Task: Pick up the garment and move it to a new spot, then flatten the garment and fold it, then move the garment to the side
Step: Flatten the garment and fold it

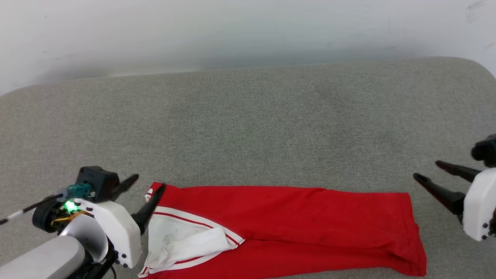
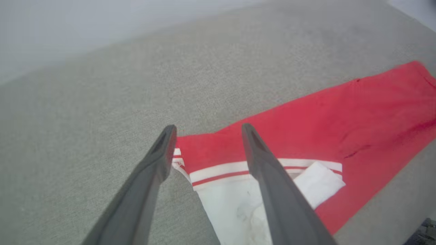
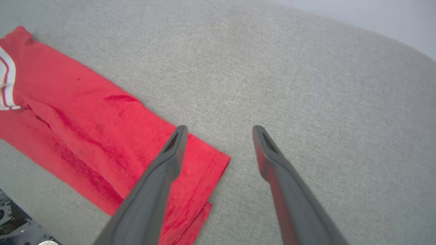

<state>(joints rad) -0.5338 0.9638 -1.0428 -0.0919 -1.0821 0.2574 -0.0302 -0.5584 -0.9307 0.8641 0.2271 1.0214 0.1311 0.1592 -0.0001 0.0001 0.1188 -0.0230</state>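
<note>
Agape, the left gripper [image 1: 149, 181] and right gripper [image 1: 426, 169] flank the seemingly folded garment [image 1: 279, 228].

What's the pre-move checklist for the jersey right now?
1. Left gripper open, nothing held: ok.
2. Right gripper open, nothing held, beside the hem end: ok.
3. Red jersey lying as a long strip on the grey upholstered surface: ok.
4. White sleeve flat: not ok, it is rumpled on top.
5. Hem layers aligned: not ok, a lower layer sticks out.
6. Jersey's near edge: cannot tell, cut off in the head view.
</note>
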